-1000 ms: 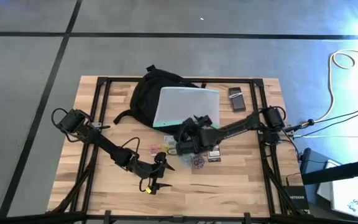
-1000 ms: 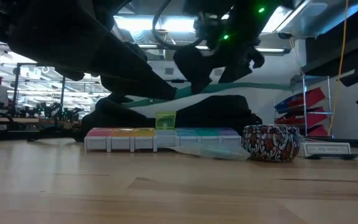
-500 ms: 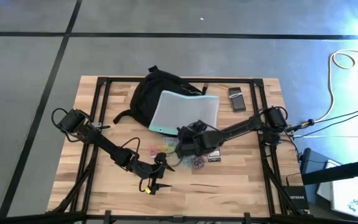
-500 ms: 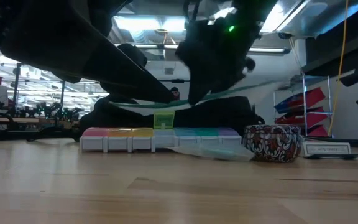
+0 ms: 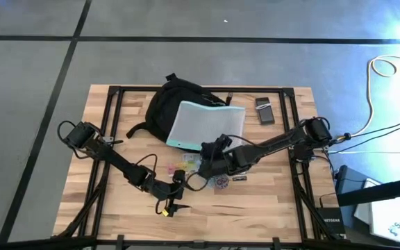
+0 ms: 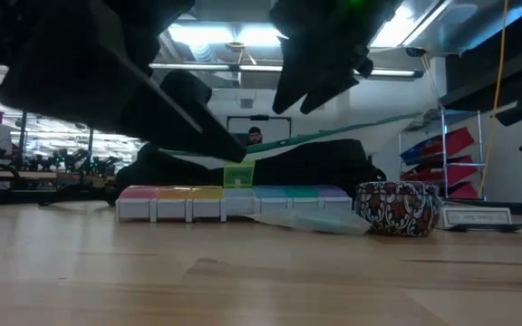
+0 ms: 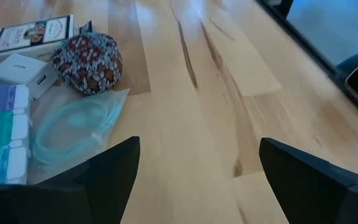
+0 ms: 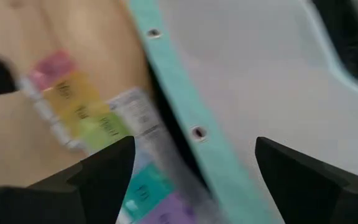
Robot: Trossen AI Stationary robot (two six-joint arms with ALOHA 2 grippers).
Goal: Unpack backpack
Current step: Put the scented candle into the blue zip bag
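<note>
Black and rounded, the backpack (image 5: 176, 104) lies at the table's far edge, with a teal-edged pouch (image 5: 207, 125) leaning on its near side. Near the pouch's teal edge the right gripper (image 5: 207, 161) hovers, fingers apart and empty, above a rainbow pill box (image 5: 180, 165). Nearer than that, the left gripper (image 5: 174, 201) waits, fingers spread, holding nothing

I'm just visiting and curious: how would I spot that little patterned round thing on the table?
Start at the black backpack at the table's far side and come toward the near edge, past the rainbow pill organizer. The patterned tin sits beside it: small, round, covered in a red-and-dark floral print, unlike the plain white boxes nearby.
</note>
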